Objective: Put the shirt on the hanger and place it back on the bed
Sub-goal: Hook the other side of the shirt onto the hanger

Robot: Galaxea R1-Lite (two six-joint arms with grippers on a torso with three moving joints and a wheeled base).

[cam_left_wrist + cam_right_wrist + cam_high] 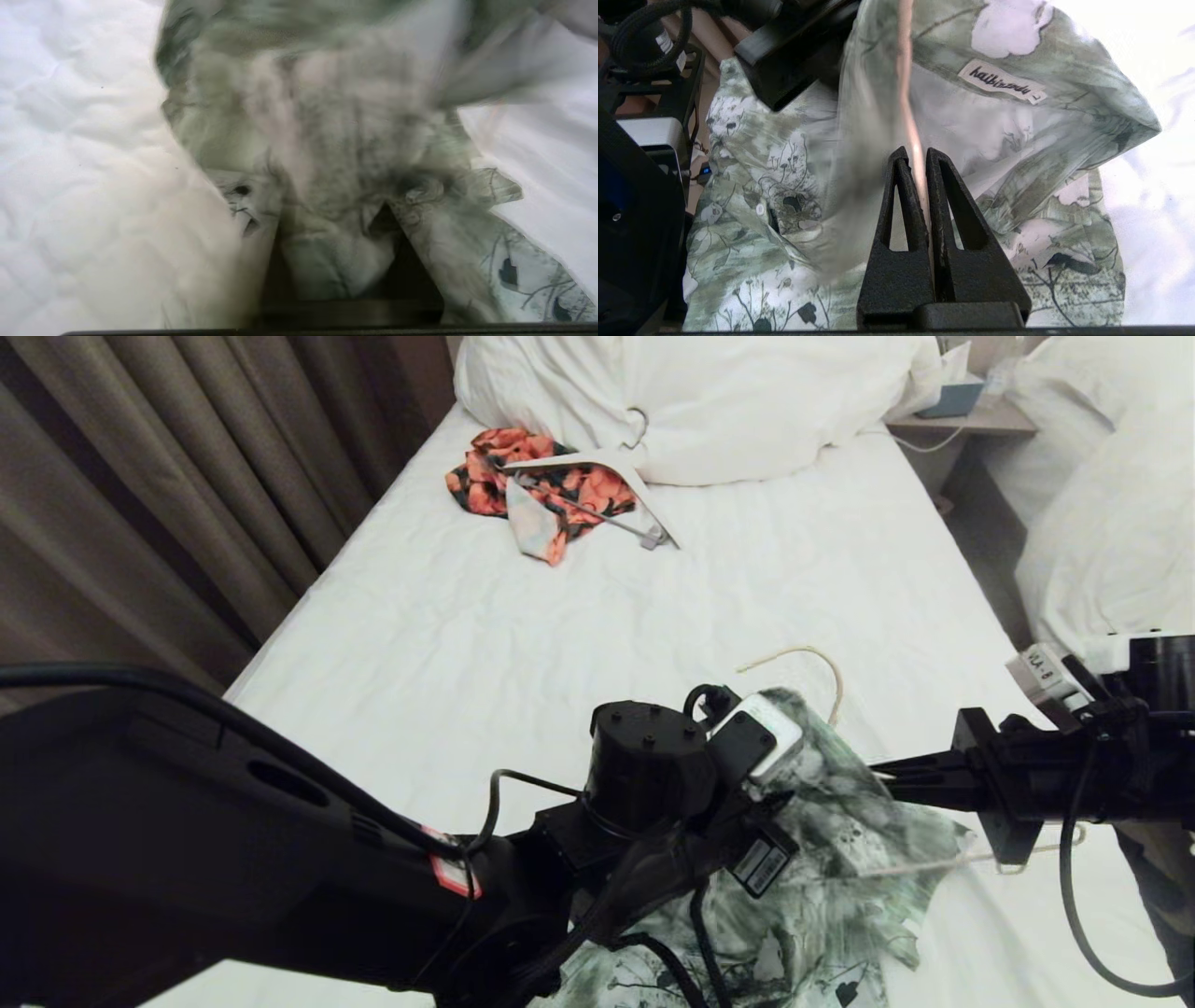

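Right claw (916,156) pinching cream hanger (905,70); green-white shirt (1017,140) crumpled.

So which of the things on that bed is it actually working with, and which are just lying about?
Working with:
- green-and-white shirt
- thin cream hanger, pinched in the right claw
- left claw, shut on the shirt
- bed

Lying about:
- orange-and-black garment
- white hanger on top of it
- bunched duvet
- curtain
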